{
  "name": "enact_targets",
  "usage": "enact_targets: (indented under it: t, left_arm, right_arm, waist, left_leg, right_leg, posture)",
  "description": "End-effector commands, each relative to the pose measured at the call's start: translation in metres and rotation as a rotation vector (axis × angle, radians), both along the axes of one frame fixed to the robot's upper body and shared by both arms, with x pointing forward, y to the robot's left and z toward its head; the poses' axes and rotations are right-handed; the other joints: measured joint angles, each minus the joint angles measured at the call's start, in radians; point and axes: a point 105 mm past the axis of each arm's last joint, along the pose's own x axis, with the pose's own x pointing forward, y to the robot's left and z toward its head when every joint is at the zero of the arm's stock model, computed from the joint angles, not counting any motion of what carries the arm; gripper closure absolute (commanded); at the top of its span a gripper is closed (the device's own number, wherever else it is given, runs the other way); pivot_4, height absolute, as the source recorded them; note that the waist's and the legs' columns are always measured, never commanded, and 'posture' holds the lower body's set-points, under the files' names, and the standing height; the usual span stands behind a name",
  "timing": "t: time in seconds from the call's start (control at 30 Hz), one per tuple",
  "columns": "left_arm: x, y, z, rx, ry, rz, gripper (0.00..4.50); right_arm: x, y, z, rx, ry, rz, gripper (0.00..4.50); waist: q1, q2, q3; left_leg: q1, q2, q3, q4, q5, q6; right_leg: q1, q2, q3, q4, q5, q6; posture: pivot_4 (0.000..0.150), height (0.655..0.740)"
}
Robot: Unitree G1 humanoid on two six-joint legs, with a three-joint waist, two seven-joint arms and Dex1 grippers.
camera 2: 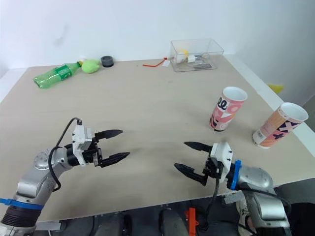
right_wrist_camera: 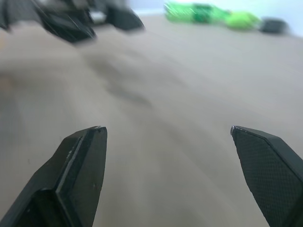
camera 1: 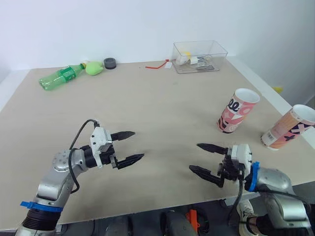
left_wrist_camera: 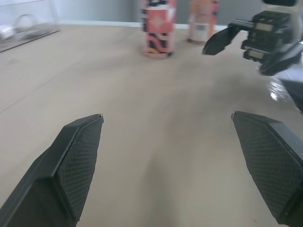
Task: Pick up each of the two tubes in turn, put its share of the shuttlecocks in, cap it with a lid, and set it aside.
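I have both grippers low over the table (camera 1: 162, 98) in the lower part of the frame, tips turned toward each other. The left gripper (camera 1: 138, 144) is spread and empty, and the right gripper (camera 1: 195, 157) is likewise spread with nothing between its fingers. The pink tube (camera 1: 237, 110) stands right of centre, up and to the right of the right gripper. The orange tube (camera 1: 288, 127) stands beyond it at the right edge, well apart from the left gripper. Both sit on their bases, long axis upright, open mouths up. I judge the right arm the nearer, so I would turn it toward the pink tube and take that from the side.
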Motion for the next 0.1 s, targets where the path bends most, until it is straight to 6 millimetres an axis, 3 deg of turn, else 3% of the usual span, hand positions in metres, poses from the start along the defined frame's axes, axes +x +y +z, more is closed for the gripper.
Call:
enact_targets:
  t: [0.03, 0.1]
  left_arm:
    - [-0.0005, 0.005, 0.0033, 0.034, -0.045, 0.064, 0.0]
    - [-0.0024, 0.0075, 0.0003, 0.067, -0.066, 0.083, 0.0]
  right_arm:
    - [0.0073, 0.0098, 0.0035, 0.008, 0.015, 0.104, 0.02]
    - [0.0112, 0.0149, 0.0027, 0.002, 0.031, 0.154, 0.02]
  waist:
    - [0.0, 0.0, 0.0]
    - [0.001, 0.0, 0.0]
  left_leg:
    - [0.0, 0.0, 0.0, 0.0, 0.0, 0.0]
    - [-0.001, 0.0, 0.0, 0.0, 0.0, 0.0]
  right_leg:
    - [0.0, 0.0, 0.0, 0.0, 0.0, 0.0]
    - [0.0, 0.0, 0.0, 0.0, 0.0, 0.001]
  posture:
    - [0.15, 0.74]
    - [0.15, 0.74]
